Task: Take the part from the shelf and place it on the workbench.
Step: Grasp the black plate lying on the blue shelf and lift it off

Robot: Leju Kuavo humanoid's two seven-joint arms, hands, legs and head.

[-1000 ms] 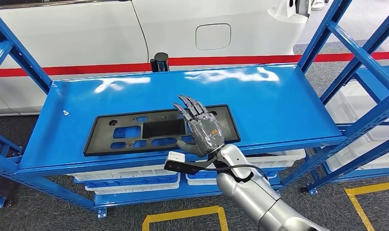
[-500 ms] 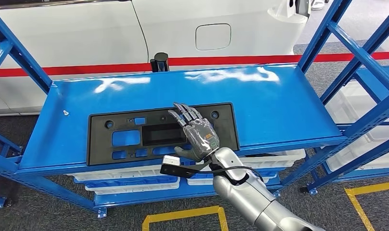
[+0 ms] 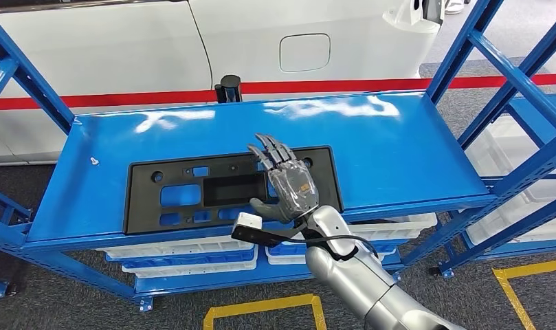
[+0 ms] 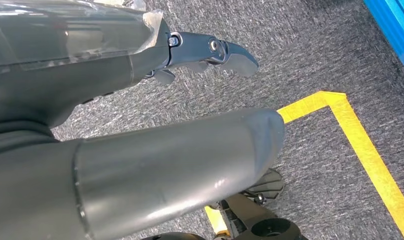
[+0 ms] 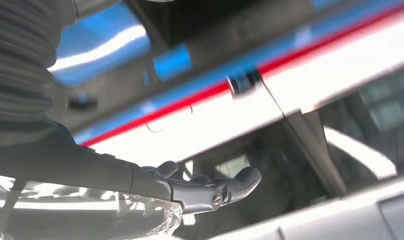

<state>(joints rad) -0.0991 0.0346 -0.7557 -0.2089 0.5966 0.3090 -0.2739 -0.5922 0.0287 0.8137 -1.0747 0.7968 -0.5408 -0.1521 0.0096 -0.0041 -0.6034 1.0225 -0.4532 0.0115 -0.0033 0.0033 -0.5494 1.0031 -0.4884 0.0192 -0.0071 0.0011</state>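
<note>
A long black plastic part (image 3: 179, 196) with several cut-outs rests tilted, its back edge raised, on the blue shelf (image 3: 398, 151), close to its front edge. My right hand (image 3: 288, 185) stretches out over the part's right half, fingers straight and spread, thumb toward the part's centre. I cannot tell whether the palm touches the part. In the right wrist view the right hand (image 5: 190, 192) has nothing in it, and the part (image 5: 200, 30) is blurred beyond it. My left hand (image 4: 140, 125) hangs over the grey floor with fingers (image 4: 214, 52) apart, holding nothing.
Blue uprights (image 3: 17, 72) and diagonal braces (image 3: 508, 89) frame the shelf on both sides. White bins (image 3: 192, 251) sit on the level below, and more at the right (image 3: 508, 151). A white car (image 3: 261, 41) stands behind. A small white fastener (image 3: 94, 161) lies at the shelf's left.
The part tipped up from lying nearly flat, its face turning toward me. My right hand shifted only slightly.
</note>
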